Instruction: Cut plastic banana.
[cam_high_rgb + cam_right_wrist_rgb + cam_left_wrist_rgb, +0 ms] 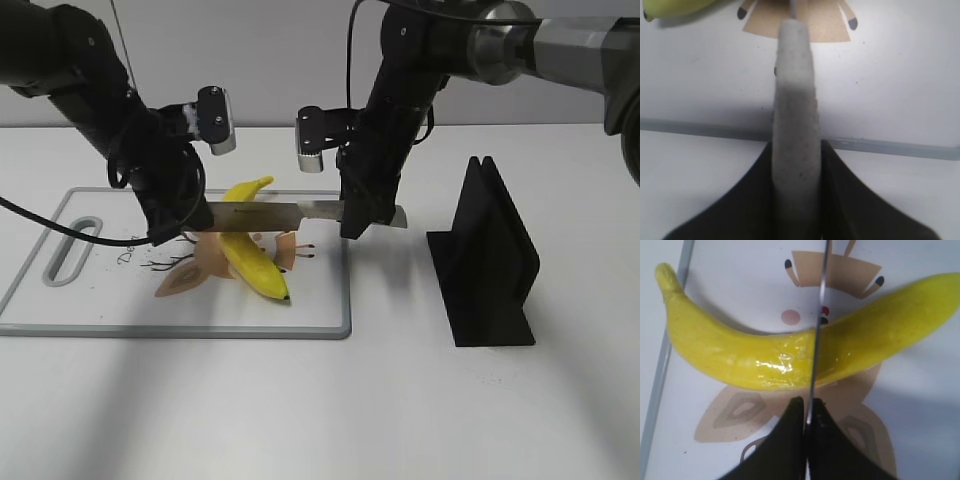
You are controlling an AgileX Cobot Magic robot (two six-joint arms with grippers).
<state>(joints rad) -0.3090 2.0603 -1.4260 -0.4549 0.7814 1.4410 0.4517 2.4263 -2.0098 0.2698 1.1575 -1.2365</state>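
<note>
The plastic banana (252, 262) lies whole on the white cutting board (320, 300), stem toward the back. A knife (270, 213) is held level across it by both grippers. My left gripper (185, 218) is shut on the blade's tip end. My right gripper (360, 215) is shut on the grey handle. In the left wrist view the thin blade (817, 325) crosses the banana's (730, 352) middle, running out from my shut jaws (807, 410). In the right wrist view the handle (795, 90) sits between my jaws (796, 150), and the banana's dark tip (665, 7) shows at the top left.
A black knife stand (490, 262) stands on the table right of the board. The board has a handle slot (68, 255) at its left end and a brown cartoon print (190, 275) under the banana.
</note>
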